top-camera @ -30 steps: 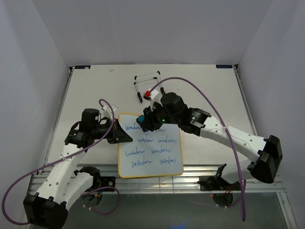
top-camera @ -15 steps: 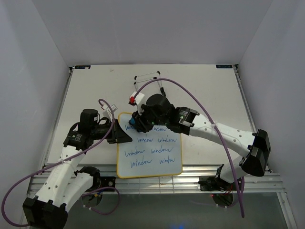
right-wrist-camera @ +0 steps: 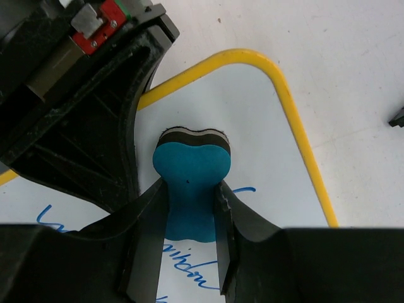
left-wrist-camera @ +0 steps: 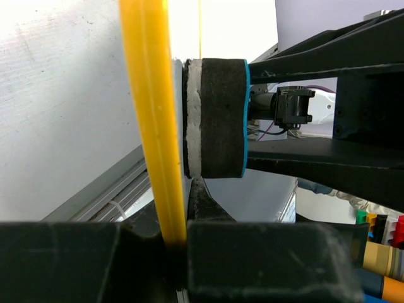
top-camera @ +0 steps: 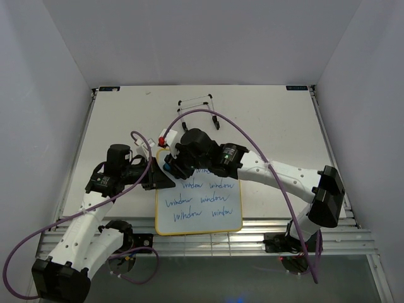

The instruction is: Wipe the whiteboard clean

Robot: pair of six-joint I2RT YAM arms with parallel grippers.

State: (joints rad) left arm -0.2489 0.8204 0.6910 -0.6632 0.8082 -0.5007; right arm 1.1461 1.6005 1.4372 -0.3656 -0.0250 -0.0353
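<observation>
From above, the whiteboard [top-camera: 201,208] is held tilted above the 6 o'clock side of the table [top-camera: 126,120], its long sides running from 12 to 6. Blue handwriting covers most of its face. The left gripper [top-camera: 168,181] is pinched closed on the board's yellow frame at the 9 o'clock edge, near the upper corner. The right gripper [top-camera: 172,165] reaches in from 3 o'clock and clamps a blue eraser [top-camera: 168,166], which sits on the board at its 11 o'clock corner, just beside the left gripper. A wire easel stand [top-camera: 196,101] lies at 12 o'clock from the board, well apart from it.

In the left wrist view, the yellow frame [left-wrist-camera: 151,126] runs from 12 to 6 and passes down into the left gripper [left-wrist-camera: 180,233], whose jaws are closed on it. Just to the 3 o'clock side, the eraser [left-wrist-camera: 218,117] presses its pale felt face against the board, and the black fingers [left-wrist-camera: 315,164] of the right gripper hold it from 3 o'clock.

In the right wrist view, the right gripper [right-wrist-camera: 190,202] squeezes the eraser [right-wrist-camera: 192,164] at its narrow waist, jaws only as wide as the block. The eraser rests on the whiteboard [right-wrist-camera: 252,126] close to its rounded corner. The left gripper [right-wrist-camera: 82,95] fills the 10 o'clock area, lying over the frame.
</observation>
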